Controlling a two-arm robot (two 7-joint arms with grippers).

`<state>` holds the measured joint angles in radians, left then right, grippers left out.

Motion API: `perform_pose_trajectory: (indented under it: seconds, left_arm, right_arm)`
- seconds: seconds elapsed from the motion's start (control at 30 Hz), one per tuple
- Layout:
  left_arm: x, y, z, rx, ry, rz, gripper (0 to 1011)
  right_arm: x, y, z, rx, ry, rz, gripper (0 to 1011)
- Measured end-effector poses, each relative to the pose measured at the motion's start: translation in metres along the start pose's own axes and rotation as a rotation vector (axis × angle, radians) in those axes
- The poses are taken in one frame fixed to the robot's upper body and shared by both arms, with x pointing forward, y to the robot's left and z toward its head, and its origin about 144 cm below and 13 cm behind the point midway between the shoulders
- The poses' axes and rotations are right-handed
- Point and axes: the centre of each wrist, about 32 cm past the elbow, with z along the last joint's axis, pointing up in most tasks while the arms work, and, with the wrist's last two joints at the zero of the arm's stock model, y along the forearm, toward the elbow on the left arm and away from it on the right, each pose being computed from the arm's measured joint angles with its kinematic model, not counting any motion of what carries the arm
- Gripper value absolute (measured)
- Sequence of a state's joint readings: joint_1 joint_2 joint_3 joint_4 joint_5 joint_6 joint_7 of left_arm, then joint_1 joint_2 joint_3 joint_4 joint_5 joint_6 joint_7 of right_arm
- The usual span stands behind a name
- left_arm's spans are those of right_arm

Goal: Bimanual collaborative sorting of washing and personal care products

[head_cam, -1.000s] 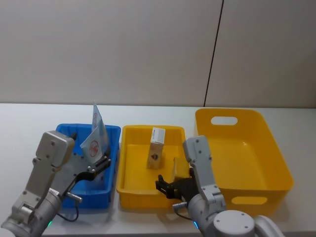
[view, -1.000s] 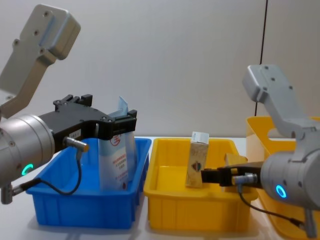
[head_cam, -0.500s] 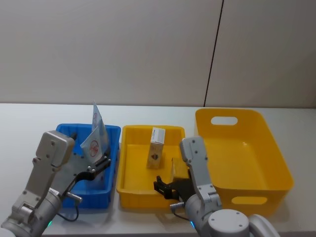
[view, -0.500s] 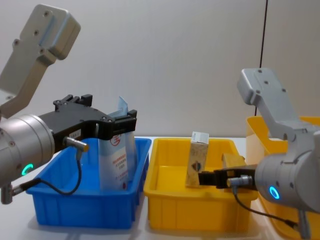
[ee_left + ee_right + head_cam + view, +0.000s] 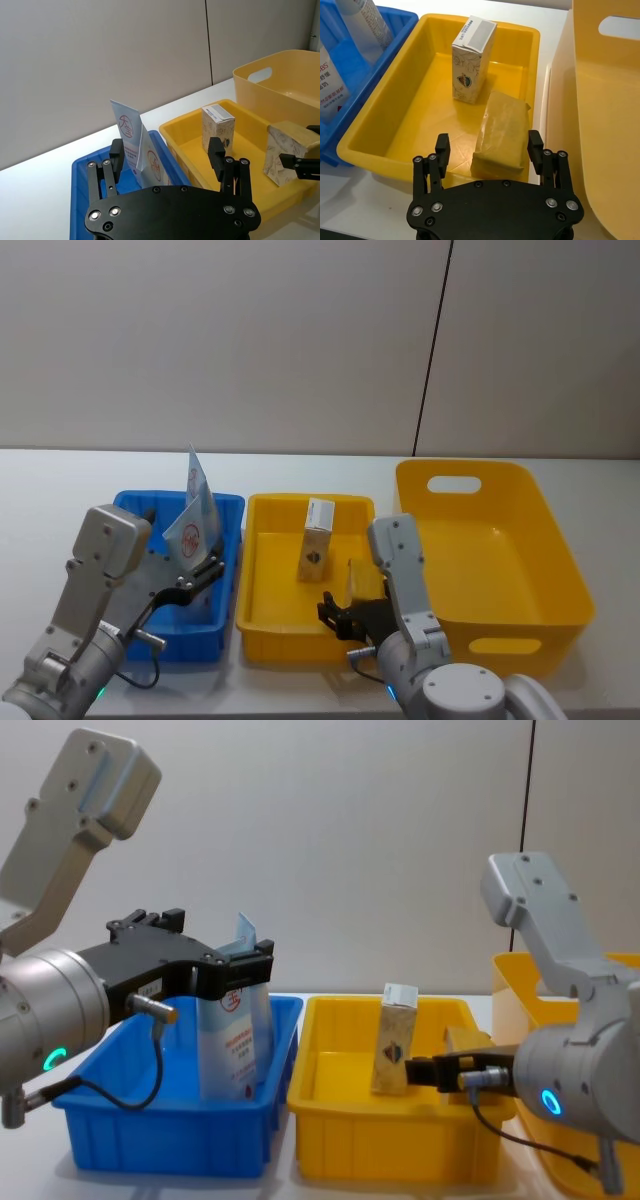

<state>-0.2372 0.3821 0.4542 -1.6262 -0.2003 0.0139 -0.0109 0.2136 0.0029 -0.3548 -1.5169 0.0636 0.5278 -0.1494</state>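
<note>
Within yellow tray (image 5: 256,585): carton (image 5: 317,540), block (image 5: 362,578); blue bin (image 5: 228,503): pouches (image 5: 195,518); left tool (image 5: 166,148), right tool (image 5: 489,143) apart.

White table (image 5: 60,475). Three bins sit directly on it in a close row: blue bin (image 5: 190,645) left, shallow yellow bin (image 5: 290,645) middle, tall yellow bin (image 5: 520,632) right.

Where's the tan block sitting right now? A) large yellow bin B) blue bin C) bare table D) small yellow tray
D: the tan block lies inside the small yellow tray, next to the upright carton.
</note>
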Motion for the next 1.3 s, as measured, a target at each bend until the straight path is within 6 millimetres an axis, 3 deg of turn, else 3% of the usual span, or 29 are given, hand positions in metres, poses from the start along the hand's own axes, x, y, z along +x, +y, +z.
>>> perform_pose_trajectory:
  seconds: [0.67, 1.3]
  left_arm:
    - [0.0, 0.0, 0.0, 0.0, 0.0, 0.0, 1001]
    - [0.0, 0.0, 0.0, 0.0, 0.0, 0.0, 1001]
  right_arm:
    - [0.0001, 0.0, -0.0002, 0.005, 0.001, -0.008, 373]
    - [0.0001, 0.0, 0.0, 0.007, 0.001, -0.01, 332]
